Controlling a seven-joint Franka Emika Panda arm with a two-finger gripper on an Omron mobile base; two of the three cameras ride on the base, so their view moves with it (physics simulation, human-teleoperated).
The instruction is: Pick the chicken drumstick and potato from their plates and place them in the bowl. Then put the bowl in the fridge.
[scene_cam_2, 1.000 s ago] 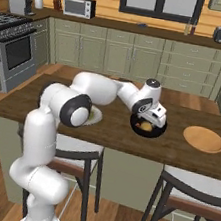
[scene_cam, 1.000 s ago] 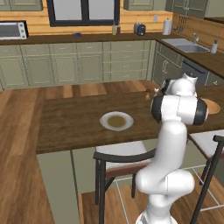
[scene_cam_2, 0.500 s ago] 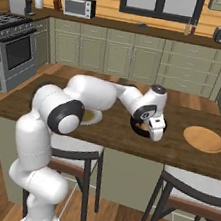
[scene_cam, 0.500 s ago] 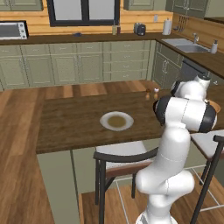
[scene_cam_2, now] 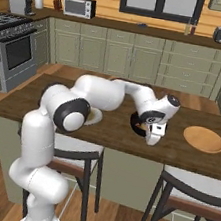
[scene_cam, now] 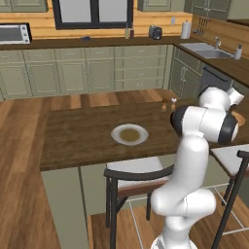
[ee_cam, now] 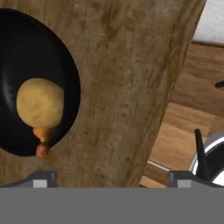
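The gripper [scene_cam_2: 152,139] hangs with its jaws spread wide and empty, just beside the black bowl [ee_cam: 13,52] on the wooden counter [ee_cam: 122,87]. The potato [ee_cam: 39,103] and chicken drumstick [ee_cam: 43,139] lie together inside the bowl.

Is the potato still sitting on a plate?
No, the potato lies inside the black bowl, with the drumstick beside it.

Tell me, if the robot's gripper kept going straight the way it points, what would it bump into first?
Probably the brown wooden counter top, just beside the glossy black bowl. The open gripper points down at that bare wood, though depth is hard to judge.
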